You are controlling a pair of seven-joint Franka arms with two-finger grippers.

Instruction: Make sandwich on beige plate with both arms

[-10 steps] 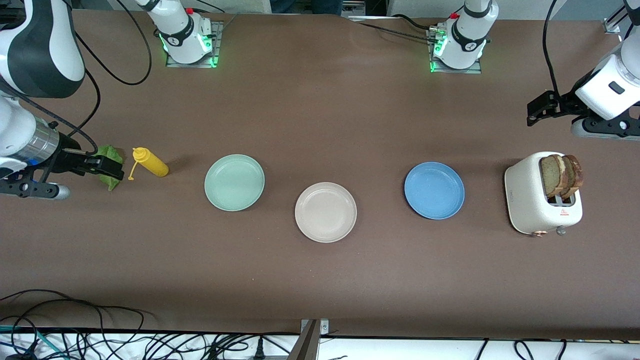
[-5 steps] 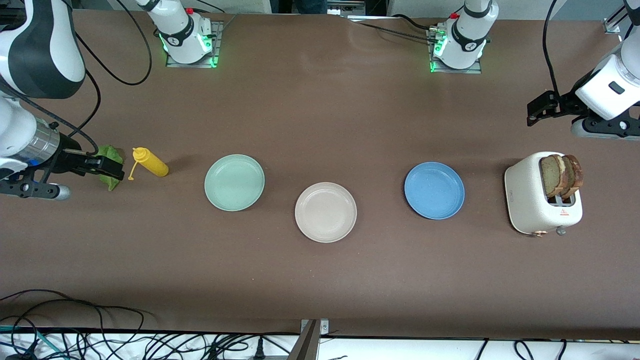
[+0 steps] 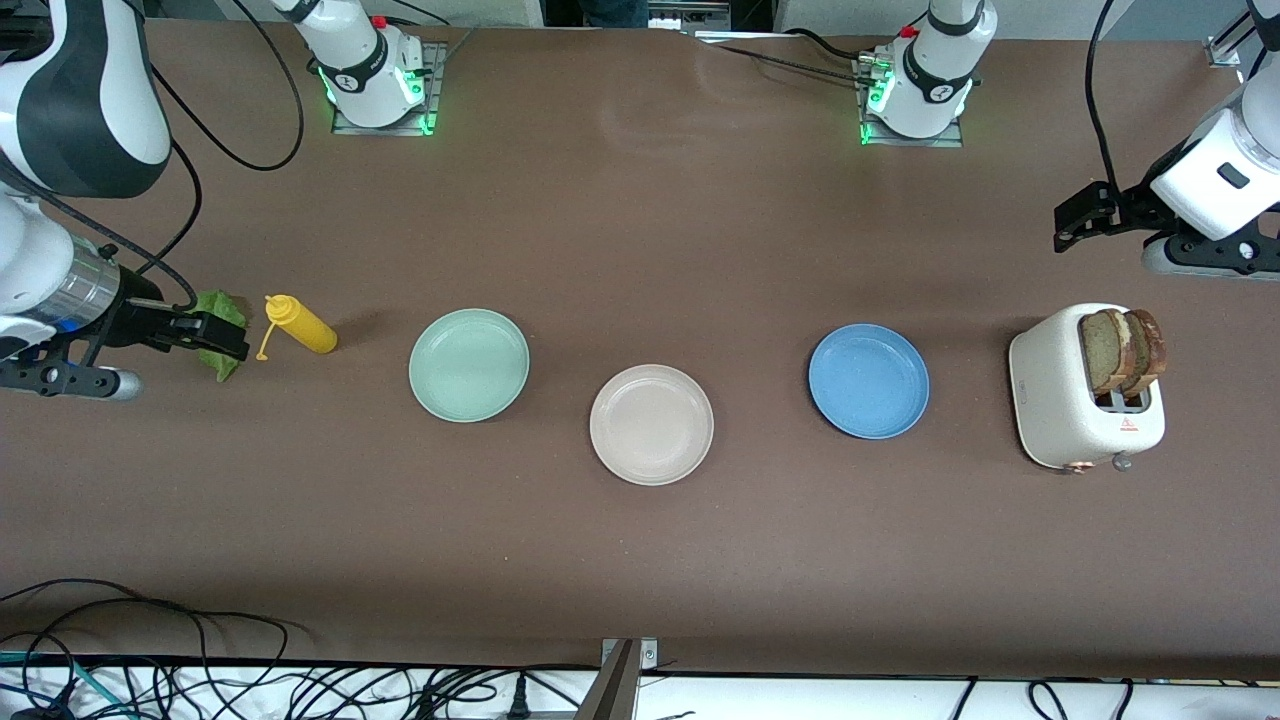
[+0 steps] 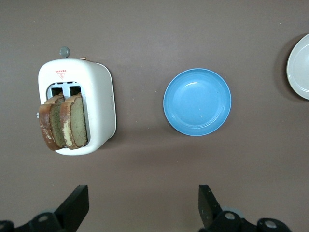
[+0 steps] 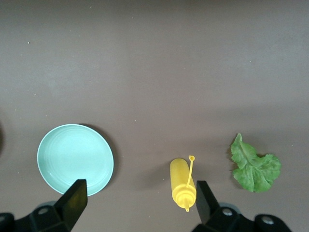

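The left arm reaches in with its left pincer (image 3: 1072,222) spread wide and empty above bare surface (image 3: 640,230) near the toaster (image 3: 1070,400), which holds two bread slices (image 3: 1122,350). The right arm hangs its right pincer (image 3: 215,335), likewise spread and empty, over the lettuce leaf (image 3: 222,312) just beside the yellow bottle (image 3: 300,324). The brown surface carries the beige plate (image 3: 651,424), bare, between the mint-green plate (image 3: 468,364) and the blue plate (image 3: 868,380).
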